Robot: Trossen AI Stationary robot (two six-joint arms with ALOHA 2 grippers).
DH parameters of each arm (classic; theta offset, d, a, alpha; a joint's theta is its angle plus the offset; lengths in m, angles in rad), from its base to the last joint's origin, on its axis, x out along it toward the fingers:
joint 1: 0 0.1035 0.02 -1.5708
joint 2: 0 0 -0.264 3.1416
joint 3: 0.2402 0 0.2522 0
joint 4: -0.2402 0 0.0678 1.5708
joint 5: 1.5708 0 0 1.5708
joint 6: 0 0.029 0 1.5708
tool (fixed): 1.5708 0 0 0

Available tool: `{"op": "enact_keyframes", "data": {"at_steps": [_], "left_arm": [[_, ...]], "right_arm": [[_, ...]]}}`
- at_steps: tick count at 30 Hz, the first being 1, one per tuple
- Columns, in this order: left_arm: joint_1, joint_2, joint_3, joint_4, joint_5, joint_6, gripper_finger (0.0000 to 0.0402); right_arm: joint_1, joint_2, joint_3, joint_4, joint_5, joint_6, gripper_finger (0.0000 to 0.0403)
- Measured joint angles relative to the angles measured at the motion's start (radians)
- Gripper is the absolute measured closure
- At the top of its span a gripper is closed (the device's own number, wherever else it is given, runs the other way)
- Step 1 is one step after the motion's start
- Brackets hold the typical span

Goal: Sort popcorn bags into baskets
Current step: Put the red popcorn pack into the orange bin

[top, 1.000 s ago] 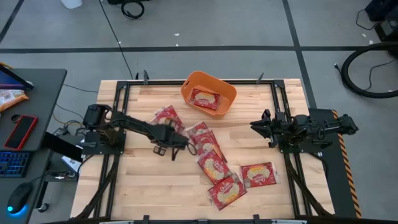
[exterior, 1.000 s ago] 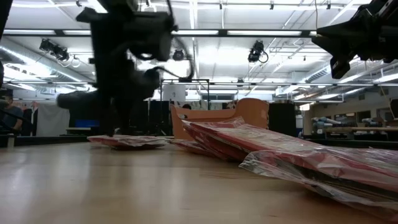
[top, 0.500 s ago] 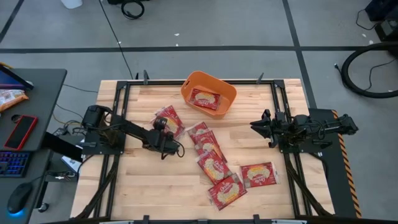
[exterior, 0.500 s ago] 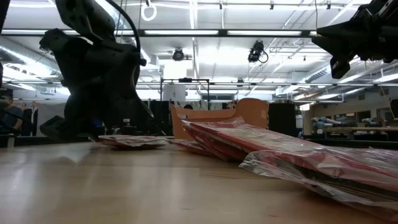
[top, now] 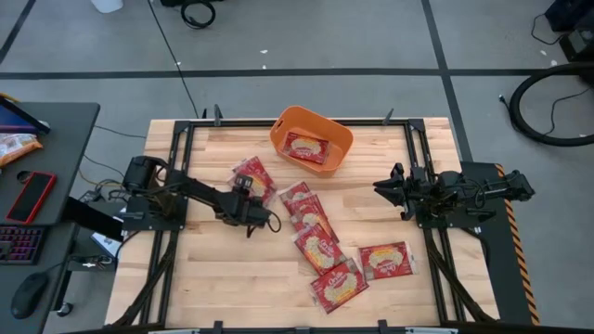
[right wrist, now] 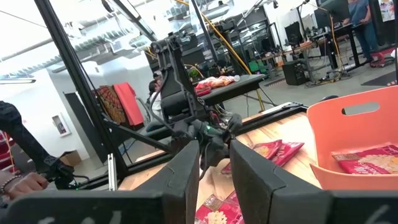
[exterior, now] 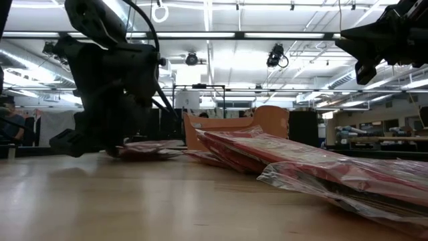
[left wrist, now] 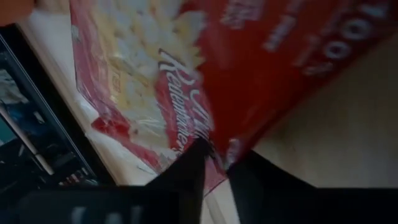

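A red popcorn bag (top: 252, 176) lies flat on the wooden table, left of centre, and my left gripper (top: 251, 210) is shut on its near edge. Several more red bags (top: 316, 243) lie overlapping in a row from the table's middle toward the near right. One bag (top: 306, 147) lies inside the orange basket (top: 288, 119) at the far edge. My right gripper (top: 379, 188) hangs above the table's right side, open, with nothing between its fingers (right wrist: 186, 168). My left gripper pinches the bag's near edge (left wrist: 217, 144) between its two fingers (left wrist: 193, 165). The fingers come in low, slanting from the table's left and near side. The bag's body (left wrist: 205, 56) stretches away beyond the fingertips and lies on the table.
Black frame rails (top: 186, 139) run along the table's left, right and far sides. Bare wood (top: 213, 269) lies at the near left. A desk with a phone (top: 30, 197) and a keyboard stands left of the table. People show in the room behind.
My left gripper has sunk slightly, already low over the tabletop, tipping a little further into its slant, and has edged toward the near edge of the bag at left of centre. The right arm has kept still.
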Motion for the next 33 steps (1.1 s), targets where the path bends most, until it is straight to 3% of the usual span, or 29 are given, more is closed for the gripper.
{"op": "enact_keyframes", "data": {"at_steps": [3, 12, 18, 22, 25, 33], "left_arm": [[-0.014, 0.000, 0.000, -0.003, -0.002, 0.007, 0.0389], [-0.016, -0.115, 0.097, -0.153, 0.011, -0.025, 0.0395], [-0.009, -0.224, 0.196, -0.123, -0.015, 0.006, 0.0396], [0.012, -0.246, 0.218, 0.030, -0.089, 0.095, 0.0397], [0.040, -0.243, 0.218, 0.199, -0.088, 0.197, 0.0396], [0.198, -0.194, 0.218, 0.620, 0.082, 0.406, 0.0396]], "right_arm": [[0.000, 0.000, 0.000, 0.000, 0.000, 0.000, 0.0307], [0.000, 0.000, 0.000, 0.001, 0.000, 0.000, 0.0307], [0.000, 0.000, 0.000, 0.004, 0.001, 0.000, 0.0307], [0.000, 0.000, 0.000, 0.008, 0.001, 0.000, 0.0307], [0.000, 0.000, 0.000, 0.008, 0.001, 0.000, 0.0307], [0.000, 0.000, 0.000, 0.015, 0.001, 0.000, 0.0307]]}}
